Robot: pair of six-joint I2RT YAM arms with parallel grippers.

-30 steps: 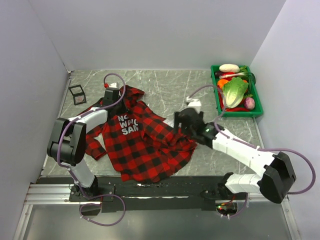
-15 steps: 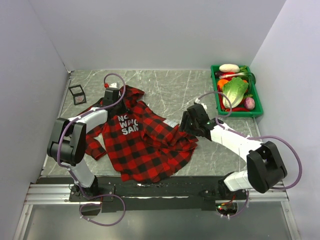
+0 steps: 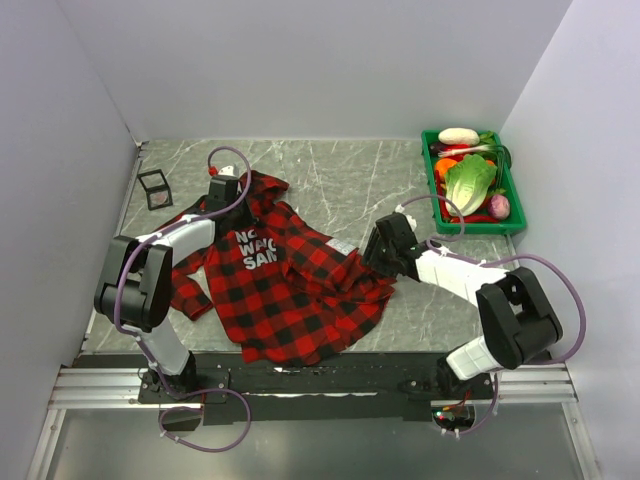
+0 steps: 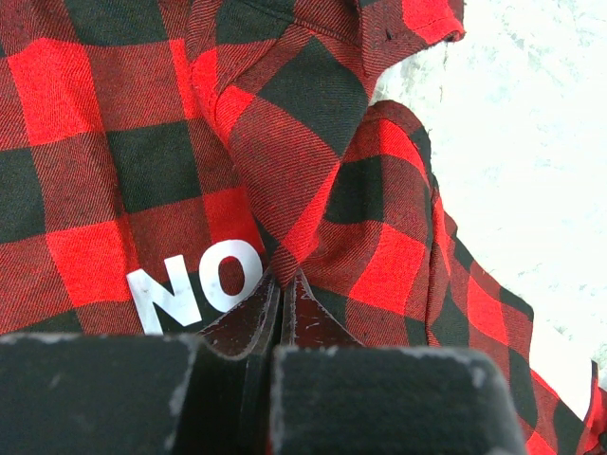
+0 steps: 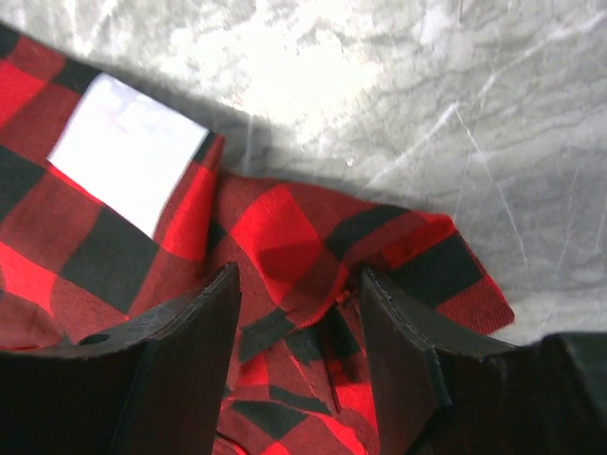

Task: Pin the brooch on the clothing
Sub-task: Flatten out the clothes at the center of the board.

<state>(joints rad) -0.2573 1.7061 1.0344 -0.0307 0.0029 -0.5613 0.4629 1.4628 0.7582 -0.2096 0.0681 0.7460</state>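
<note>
Beside the left gripper [image 4: 282,284], lettering [image 4: 194,284] on the shirt [image 4: 104,142] shows only "NO"; a fold and the gripper hide the rest.

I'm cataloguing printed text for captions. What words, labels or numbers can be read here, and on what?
"NO": white letters on the red-and-black shirt, left wrist view.
"NO / WA? / SAM": the same print from above, small, with one letter unclear.
White patch on the shirt: blank.

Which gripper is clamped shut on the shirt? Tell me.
The left gripper, pinching a shirt fold by the white NO; the right gripper has its jaws apart.
</note>
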